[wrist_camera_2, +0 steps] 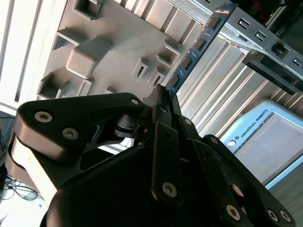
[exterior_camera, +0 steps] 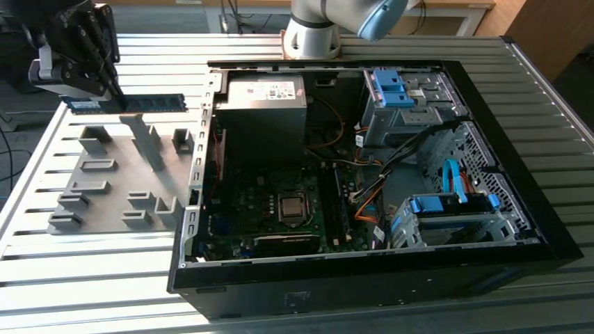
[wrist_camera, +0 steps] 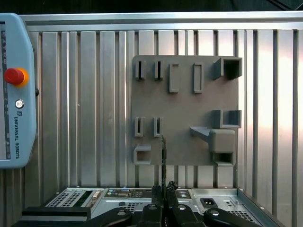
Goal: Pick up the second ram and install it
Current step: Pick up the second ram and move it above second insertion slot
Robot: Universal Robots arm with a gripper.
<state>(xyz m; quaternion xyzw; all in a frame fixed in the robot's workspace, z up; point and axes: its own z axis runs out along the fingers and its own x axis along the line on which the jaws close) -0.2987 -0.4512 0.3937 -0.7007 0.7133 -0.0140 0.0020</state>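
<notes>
I see my gripper [exterior_camera: 113,97] clamped tight near the middle of the second ram [exterior_camera: 149,104], the blue stick held level in the air above the grey holder fixture [exterior_camera: 116,188], just beside the open computer case [exterior_camera: 371,289] on the exterior view's left.

Gripper [wrist_camera_2: 165,92]: matte black, flat angular link plates, thin narrow fingers [wrist_camera_2: 159,98]. Round silver socket-head screws [wrist_camera_2: 169,189] at the pivots. Pale grey mount [exterior_camera: 51,75] behind it in the exterior view. Arm [exterior_camera: 311,33]: silver-grey tube, rounded joint with a light blue cap [exterior_camera: 380,17].
</notes>
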